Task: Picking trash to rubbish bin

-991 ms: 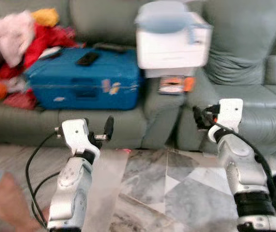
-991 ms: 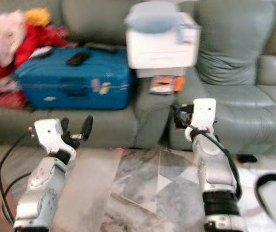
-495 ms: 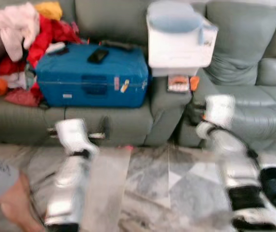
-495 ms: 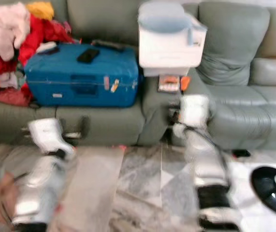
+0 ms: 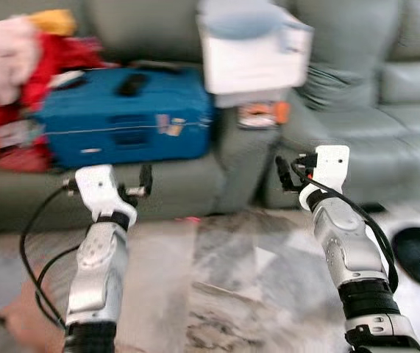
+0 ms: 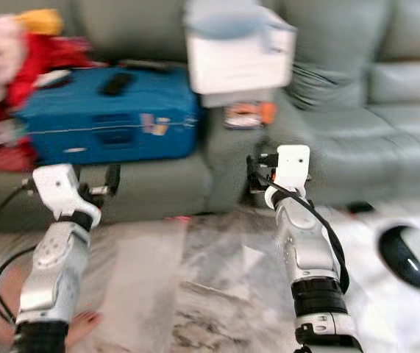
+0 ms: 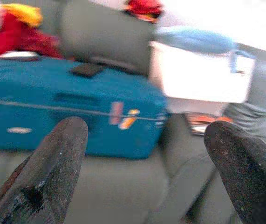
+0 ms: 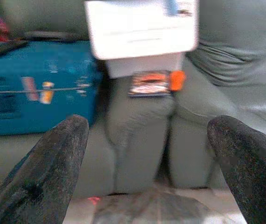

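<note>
though blurred throughout, showed a grey-green leather sofa with soft, creased cushions, standing on a veined marble floor, hard and glossy. left gripper raised in front of the sofa base, fingers spread well apart and clamped on nothing. right gripper raised level with the armrest, fingers likewise wide apart and empty.

likeliest trash, judged only: a small pink scrap on the floor, just beside the foot of the sofa and between the two arms. too small and smeared to name the material; looked thin and flat, so probably very light, limp and easy to push along the smooth stone instead of lifting. best pinched across its middle from above, fingertips pressed down to the floor.

second candidate: an orange packet lying flat on the armrest, printed and glossy, presumably light and crinkly, perhaps slippery; best taken by a free edge.

also pictured: a rigid blue suitcase with stickers on the seat, a heap of red, pink and yellow clothes beside it, a boxy white object with something pale blue lying on top above the armrest.

dark rounded object on the floor well to the right, possibly the rubbish bin; not sharp enough to tell.
</note>
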You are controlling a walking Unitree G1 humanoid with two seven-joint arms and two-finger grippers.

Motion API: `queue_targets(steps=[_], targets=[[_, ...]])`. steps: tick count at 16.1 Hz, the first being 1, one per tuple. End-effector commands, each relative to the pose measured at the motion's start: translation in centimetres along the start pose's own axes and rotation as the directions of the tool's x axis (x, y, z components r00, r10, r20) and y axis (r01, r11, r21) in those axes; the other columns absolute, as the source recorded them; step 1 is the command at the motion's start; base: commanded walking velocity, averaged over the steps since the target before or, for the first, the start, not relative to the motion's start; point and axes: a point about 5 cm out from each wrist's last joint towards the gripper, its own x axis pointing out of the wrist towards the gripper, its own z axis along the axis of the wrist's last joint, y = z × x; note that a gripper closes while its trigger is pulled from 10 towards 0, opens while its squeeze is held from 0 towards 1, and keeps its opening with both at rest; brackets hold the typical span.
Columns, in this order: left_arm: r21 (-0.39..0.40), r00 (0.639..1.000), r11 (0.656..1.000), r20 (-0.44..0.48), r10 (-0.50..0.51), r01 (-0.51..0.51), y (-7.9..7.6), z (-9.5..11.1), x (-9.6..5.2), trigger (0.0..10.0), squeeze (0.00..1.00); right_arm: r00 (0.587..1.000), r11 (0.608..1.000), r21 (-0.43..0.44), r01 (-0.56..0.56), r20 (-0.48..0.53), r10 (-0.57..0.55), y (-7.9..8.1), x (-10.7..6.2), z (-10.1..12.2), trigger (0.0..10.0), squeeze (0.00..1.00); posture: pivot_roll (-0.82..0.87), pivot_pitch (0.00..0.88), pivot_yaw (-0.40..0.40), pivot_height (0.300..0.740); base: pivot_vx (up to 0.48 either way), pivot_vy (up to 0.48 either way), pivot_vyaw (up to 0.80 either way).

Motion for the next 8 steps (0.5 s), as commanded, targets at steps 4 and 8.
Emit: queue_targets(steps=[4, 8], targets=[[-0.012, 0.999, 0.999, 0.013, 0.040, -0.040, 0.14, 0.02, 0.39, 10.0, 0.00, 1.000, 1.000, -0.011, -0.003, 0.022, 0.003, 0.21, 0.22, 0.46, 10.0, 0.00, 0.06, 0.000, -0.030, 0.740, 0.000, 0.000, -0.79], [-0.008, 0.997, 0.997, 0.031, 0.072, -0.072, 0.69, 0.31, 0.30, 10.0, 0.00, 1.000, 1.000, -0.008, 0.011, 0.021, -0.011, -0.18, 0.20, 0.32, 10.0, 0.00, 0.06, 0.000, -0.028, 0.740, 0.000, 0.000, -0.79]])
